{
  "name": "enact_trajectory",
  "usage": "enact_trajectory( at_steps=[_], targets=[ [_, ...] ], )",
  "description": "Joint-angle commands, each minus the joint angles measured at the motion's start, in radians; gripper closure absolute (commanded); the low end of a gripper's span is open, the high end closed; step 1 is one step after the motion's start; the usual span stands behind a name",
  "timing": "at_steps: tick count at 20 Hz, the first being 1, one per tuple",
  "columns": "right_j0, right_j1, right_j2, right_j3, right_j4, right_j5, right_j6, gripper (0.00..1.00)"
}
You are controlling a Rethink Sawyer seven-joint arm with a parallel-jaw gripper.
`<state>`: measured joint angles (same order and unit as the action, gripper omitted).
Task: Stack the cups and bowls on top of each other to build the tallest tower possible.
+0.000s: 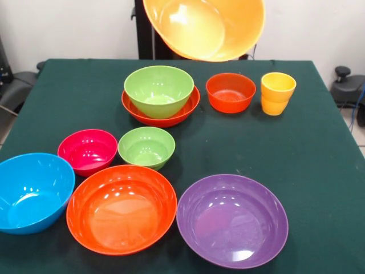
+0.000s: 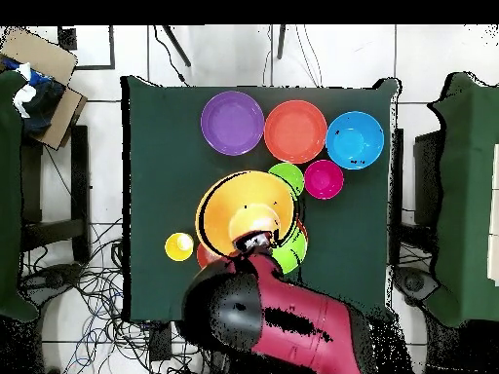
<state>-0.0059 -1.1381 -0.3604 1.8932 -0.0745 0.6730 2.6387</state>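
Front view: large orange bowl (image 1: 205, 25) was up in the air at the top centre of the frame, tilted so its inside faced the camera, clear of the table (image 1: 319, 165). Overhead view showed the same bowl (image 2: 246, 211) at mid frame with the arm (image 2: 283, 317) coming in from the bottom and the gripper (image 2: 255, 240) at the bowl's lower rim. The bowl was off the table, so the gripper was judged to be grasping it by the rim, though the fingers themselves were hidden.

Tower base sat just below the lifted bowl in the front view, upper centre: medium lime green bowl (image 1: 159, 90) nested in the wide red-orange bowl (image 1: 161, 108). To the right of it stood a small red-orange bowl (image 1: 230, 92) and yellow-orange cups (image 1: 278, 93), which looked like two nested. Loose in the lower half: magenta bowl (image 1: 87, 150), small green bowl (image 1: 146, 146), blue bowl (image 1: 31, 191), big orange-red bowl (image 1: 121, 208), purple bowl (image 1: 232, 220).

Step in hand, as judged: carrying the orange bowl to the tower. Next move would need it levelled, centred over the lime green bowl, lowered and released. Risk: it is wider than the green bowl, so it may rock or slide off.
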Motion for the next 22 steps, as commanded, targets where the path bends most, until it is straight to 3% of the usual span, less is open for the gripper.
enact_trajectory(
  at_steps=[1, 15, 22],
  targets=[
    [-0.035, 0.009, 0.122, 0.151, -0.122, -0.048, -0.210, 1.00],
    [-0.119, -0.017, 0.164, 0.178, -0.207, -0.070, -0.213, 1.00],
    [-0.126, -0.017, 0.197, 0.174, -0.217, -0.066, -0.176, 1.00]
  ],
)
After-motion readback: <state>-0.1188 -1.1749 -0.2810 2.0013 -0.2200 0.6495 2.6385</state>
